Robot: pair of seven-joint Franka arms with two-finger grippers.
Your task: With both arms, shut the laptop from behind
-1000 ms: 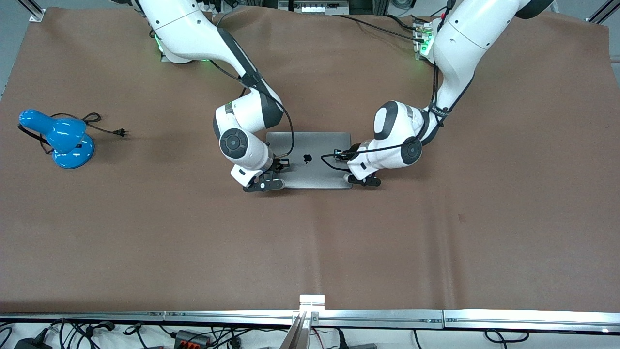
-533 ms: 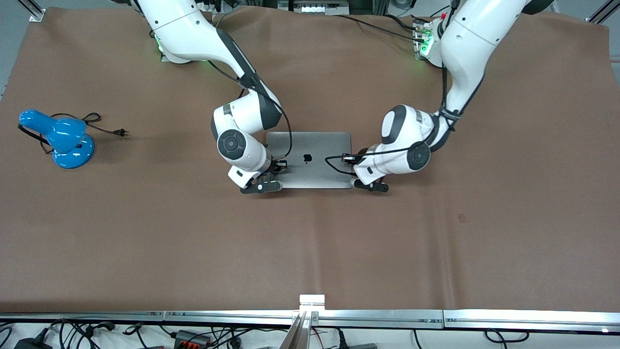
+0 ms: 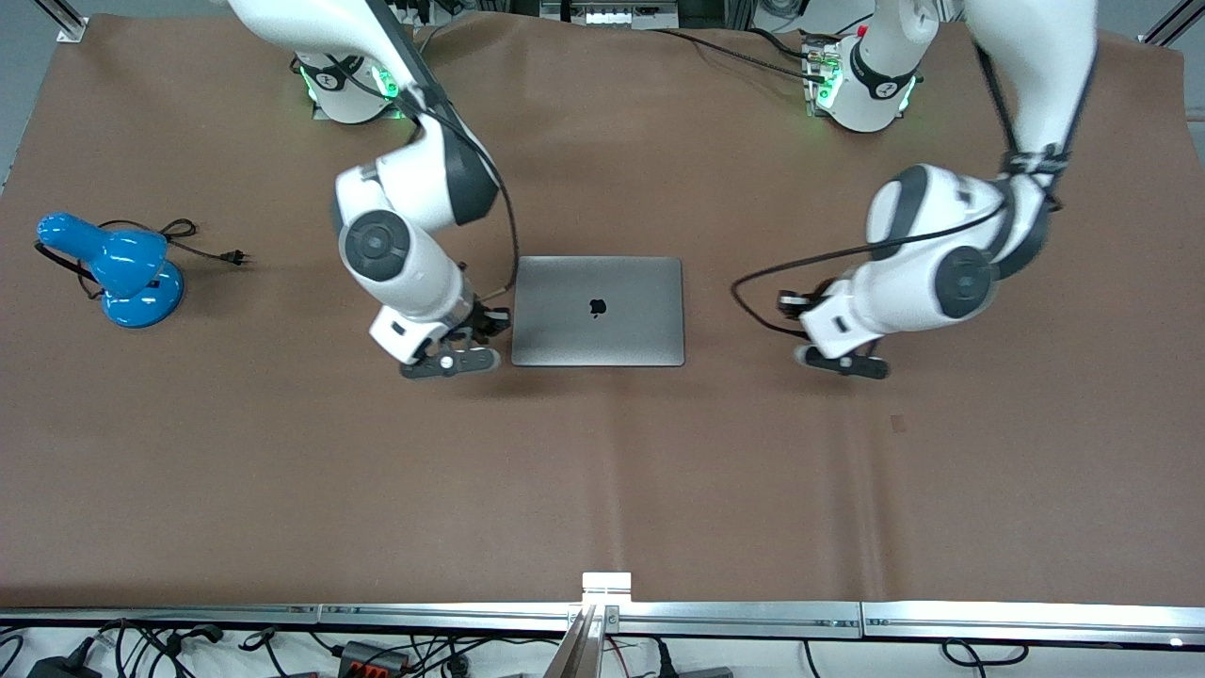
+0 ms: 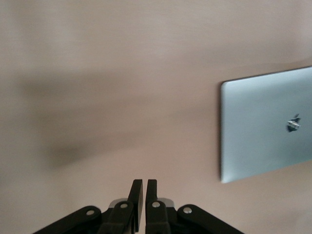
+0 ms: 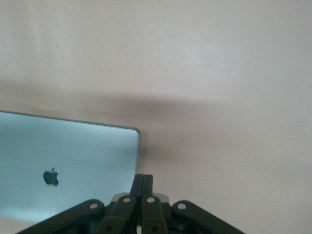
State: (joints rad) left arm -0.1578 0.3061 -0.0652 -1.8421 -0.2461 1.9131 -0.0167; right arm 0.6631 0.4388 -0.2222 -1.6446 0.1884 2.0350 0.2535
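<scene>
Both arms have swung outward off the lid since the earlier front frames, where both grippers sat at the laptop's front corners.

Front view: laptop lies flat and shut at mid-table, logo up, nothing touching it. Right gripper hangs just beside the laptop's edge toward the right arm's end; left gripper is well apart toward the left arm's end. Blue lamp sits unmoved.

Left wrist view: fingers slightly apart, holding nothing, over bare table; laptop off to one side.

Right wrist view: fingers together, empty, laptop corner close by.

Closing looks done; only retreat seems left.
</scene>
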